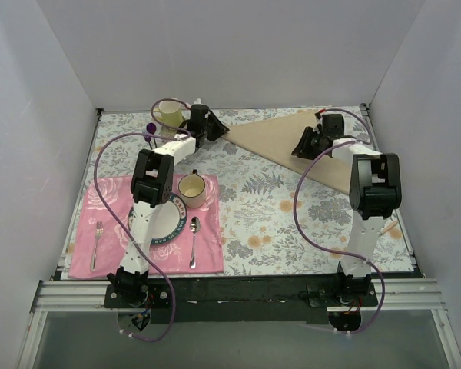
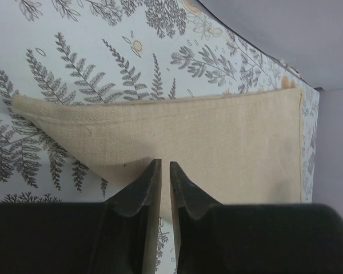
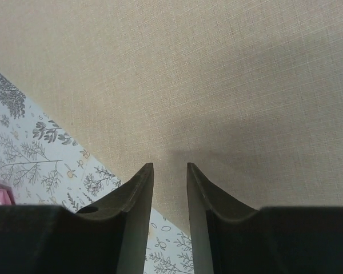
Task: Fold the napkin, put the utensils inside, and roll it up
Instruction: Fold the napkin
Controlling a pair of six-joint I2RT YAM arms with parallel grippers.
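The beige napkin (image 1: 273, 138) lies folded into a long triangle on the far right of the tablecloth. It also shows in the left wrist view (image 2: 206, 131) and fills the right wrist view (image 3: 188, 74). My left gripper (image 1: 222, 130) (image 2: 164, 164) hovers at the napkin's left tip, its jaws almost together with nothing between them. My right gripper (image 1: 299, 151) (image 3: 170, 166) hangs over the napkin's near edge, its jaws slightly apart and empty. The spoon (image 1: 194, 240) lies on the pink placemat (image 1: 88, 223) right of the plate. A fork (image 1: 97, 244) lies to the plate's left.
A plate (image 1: 169, 224) with a cream cup (image 1: 192, 190) at its far edge sits on the placemat under the left arm. A yellow mug (image 1: 169, 115) and purple-tipped sticks (image 1: 150, 129) stand at the back left. White walls close in three sides.
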